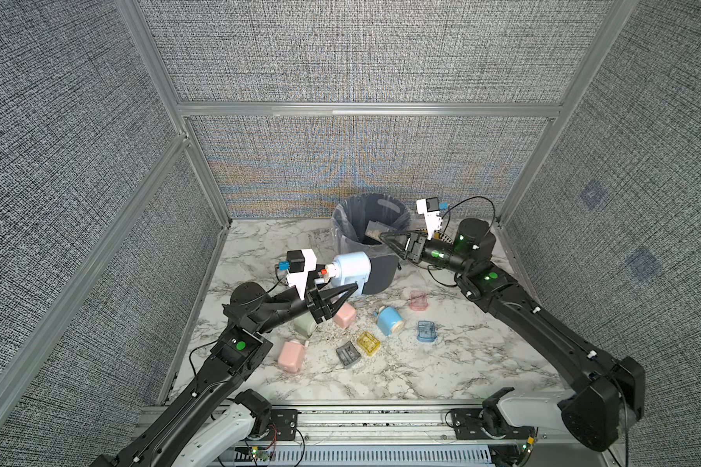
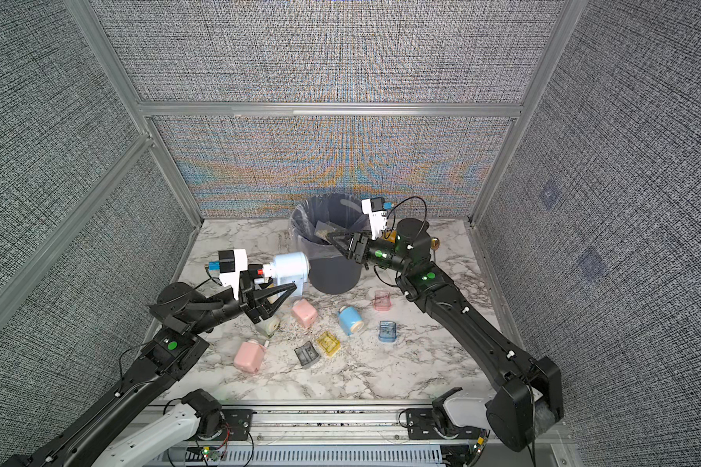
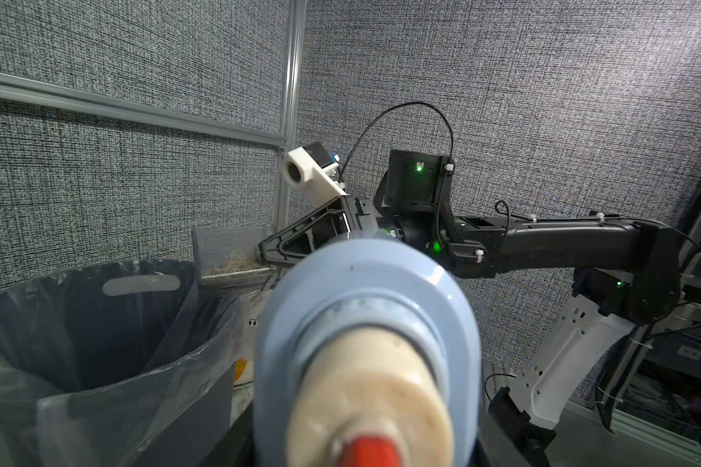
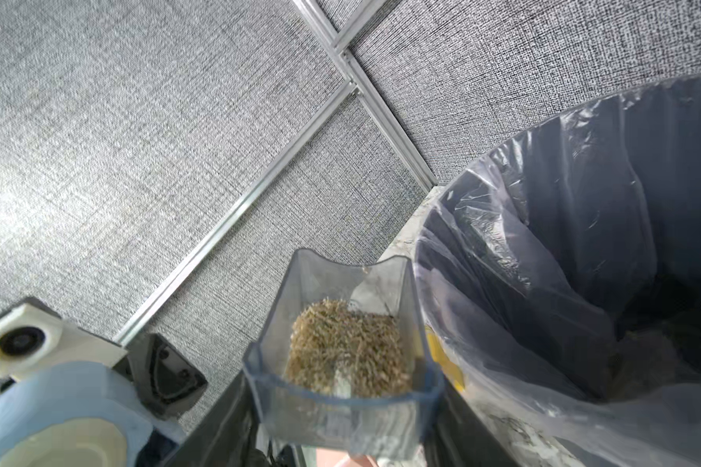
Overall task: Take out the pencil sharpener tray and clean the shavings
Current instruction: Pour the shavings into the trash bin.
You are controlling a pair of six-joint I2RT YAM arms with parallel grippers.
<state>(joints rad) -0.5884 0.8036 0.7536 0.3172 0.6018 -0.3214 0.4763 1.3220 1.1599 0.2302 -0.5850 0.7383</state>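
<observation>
Two grips closed: my right gripper [image 1: 384,238] holds tray [image 4: 340,364] of shavings [image 4: 347,347] above bin [image 1: 379,275] rim, left gripper [image 1: 351,292] clamps sharpener [image 1: 353,267].

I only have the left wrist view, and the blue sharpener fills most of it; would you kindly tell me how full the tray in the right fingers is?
Observer: In the right wrist view a thick heap of shavings covers most of the floor of the clear tray, held in the right fingers.
Operator: Thank you. Is the table clean?
Observer: No, loose shavings lie scattered on the marble table in both top views.
Operator: Are other trays out?
Observer: Four lie nearer the robot than the blue sharpener: pink tray, blue tray, yellow tray, dark grey tray.
</observation>
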